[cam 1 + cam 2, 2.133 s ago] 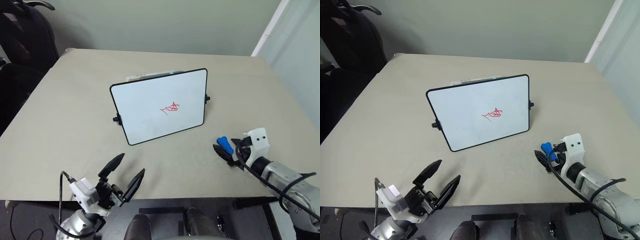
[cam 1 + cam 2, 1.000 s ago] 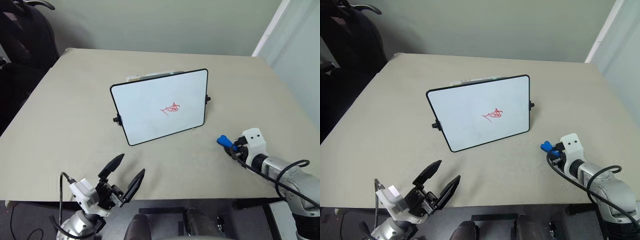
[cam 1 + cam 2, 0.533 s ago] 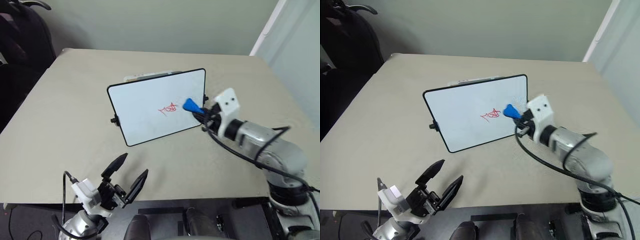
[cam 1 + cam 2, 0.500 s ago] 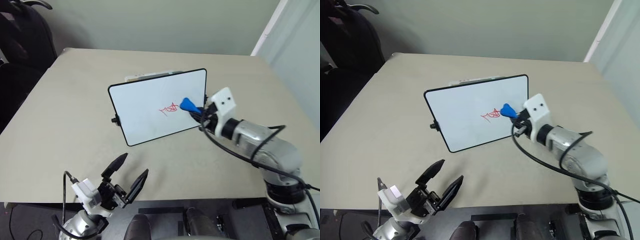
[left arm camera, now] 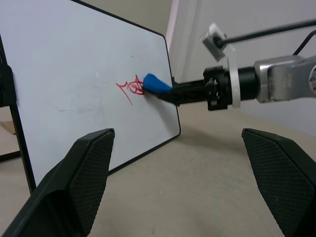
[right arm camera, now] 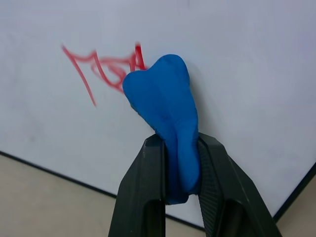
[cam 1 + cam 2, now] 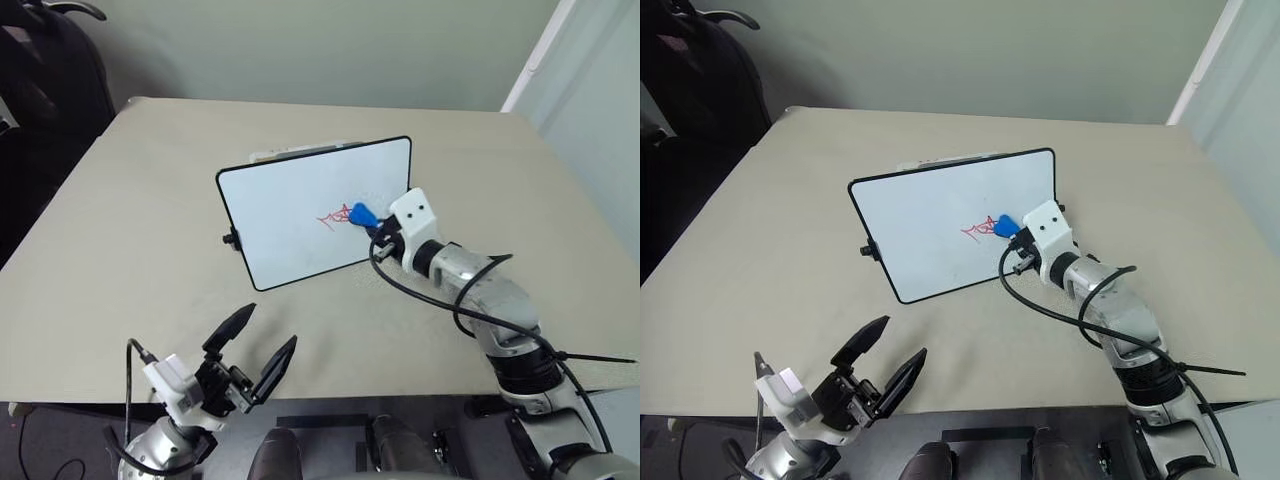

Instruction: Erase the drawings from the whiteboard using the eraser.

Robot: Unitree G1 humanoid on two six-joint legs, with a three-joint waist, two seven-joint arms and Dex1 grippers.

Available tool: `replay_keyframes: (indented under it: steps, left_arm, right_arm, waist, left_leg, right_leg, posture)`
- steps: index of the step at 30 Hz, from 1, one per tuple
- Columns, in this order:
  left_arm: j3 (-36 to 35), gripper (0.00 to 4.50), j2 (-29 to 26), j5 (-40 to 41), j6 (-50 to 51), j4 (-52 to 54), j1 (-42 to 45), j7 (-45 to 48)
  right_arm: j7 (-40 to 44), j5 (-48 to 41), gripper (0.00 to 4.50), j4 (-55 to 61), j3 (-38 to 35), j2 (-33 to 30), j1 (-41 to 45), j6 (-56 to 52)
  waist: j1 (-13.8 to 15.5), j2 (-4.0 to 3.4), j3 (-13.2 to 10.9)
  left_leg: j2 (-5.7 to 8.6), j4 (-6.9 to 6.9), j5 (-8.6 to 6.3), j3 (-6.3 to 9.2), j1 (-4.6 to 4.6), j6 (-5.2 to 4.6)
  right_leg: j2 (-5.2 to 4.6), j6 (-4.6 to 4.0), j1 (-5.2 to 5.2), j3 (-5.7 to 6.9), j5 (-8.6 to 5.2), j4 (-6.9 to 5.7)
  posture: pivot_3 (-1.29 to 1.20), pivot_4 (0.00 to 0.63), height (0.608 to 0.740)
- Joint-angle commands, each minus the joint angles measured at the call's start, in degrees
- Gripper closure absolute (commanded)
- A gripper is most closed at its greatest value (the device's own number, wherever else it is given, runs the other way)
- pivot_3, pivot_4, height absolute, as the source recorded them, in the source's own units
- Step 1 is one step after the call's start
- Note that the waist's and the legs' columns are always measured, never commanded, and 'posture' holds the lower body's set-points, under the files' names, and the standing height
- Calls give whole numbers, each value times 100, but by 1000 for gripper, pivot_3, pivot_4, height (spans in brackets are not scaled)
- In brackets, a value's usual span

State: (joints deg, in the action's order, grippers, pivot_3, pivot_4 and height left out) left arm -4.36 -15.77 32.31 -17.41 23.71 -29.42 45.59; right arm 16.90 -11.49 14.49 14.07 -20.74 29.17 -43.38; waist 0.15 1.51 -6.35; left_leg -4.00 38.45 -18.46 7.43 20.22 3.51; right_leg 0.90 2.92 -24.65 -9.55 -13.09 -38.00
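Your right hand (image 6: 180, 163) is clenching the eraser (image 6: 165, 111) against the propped whiteboard (image 7: 290, 215) beside the drawings (image 7: 337, 217); pressing hard is risking toppling it.

Head cameras look forward and down over the table (image 7: 120, 220) at the whiteboard (image 7: 290, 215). The left wrist camera views it from low, near the tabletop; the right wrist camera sits close against its face.
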Motion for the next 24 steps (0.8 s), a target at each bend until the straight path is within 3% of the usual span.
replay_keyframes:
  steps: [1,16,24]
  left_arm:
    - [-76,0,-16,53,-27,109,6,-42]
    - [-158,0,-20,110,1,84,7,-40]
    - [-200,0,-23,152,17,50,22,-39]
  right_arm:
    - [27,283,3952,-37,114,-36,-142,137]
    - [221,414,3952,163,-5,388,1204,50]
    - [312,741,3952,-199,322,145,610,147]
  waist:
    - [-3,0,0]
    - [-79,-7,-4]
    - [-48,-3,-2]
  left_leg:
    - [0,1,0,0,-2,0]
    - [0,-16,7,-1,1,9]
    - [0,-18,13,0,11,24]
  right_leg:
    - [0,-1,3,0,1,0]
    - [5,-29,-19,-1,13,-5]
    - [-2,-44,-19,-1,0,4]
  posture:
    - [0,150,740]
    - [0,150,740]
    - [0,150,740]
